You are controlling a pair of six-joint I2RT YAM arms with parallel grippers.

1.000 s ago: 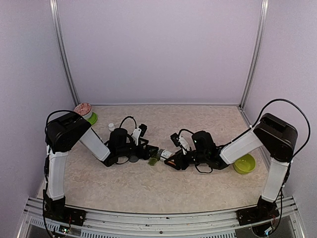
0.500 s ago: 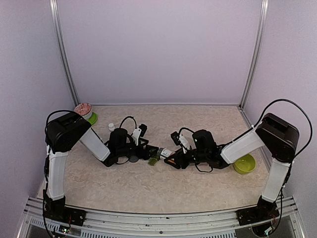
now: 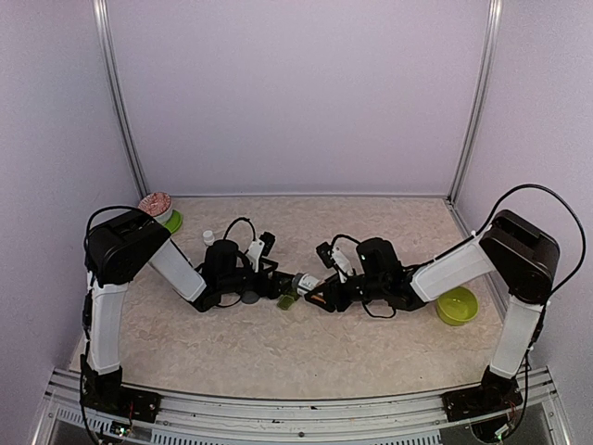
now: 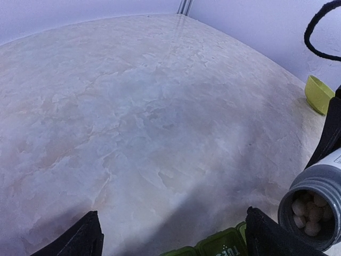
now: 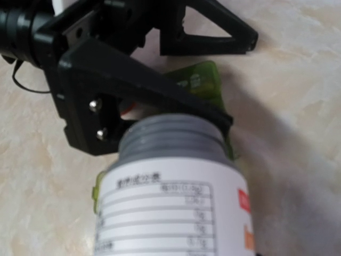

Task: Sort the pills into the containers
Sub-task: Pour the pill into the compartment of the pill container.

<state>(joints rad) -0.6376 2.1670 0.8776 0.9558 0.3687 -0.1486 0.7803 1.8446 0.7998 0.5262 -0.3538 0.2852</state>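
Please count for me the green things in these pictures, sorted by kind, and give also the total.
Bowls: 2 (right bowl, back-left bowl)
Pill box: 1
Total: 3

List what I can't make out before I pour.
- Containers: left wrist view, bottom edge cuts them off; lid states unknown.
- Right wrist view: pill bottle and left gripper hide most of the containers.
- Top view: pills and compartments too small.
- Right gripper fingers: covered by the pill bottle in its own view.
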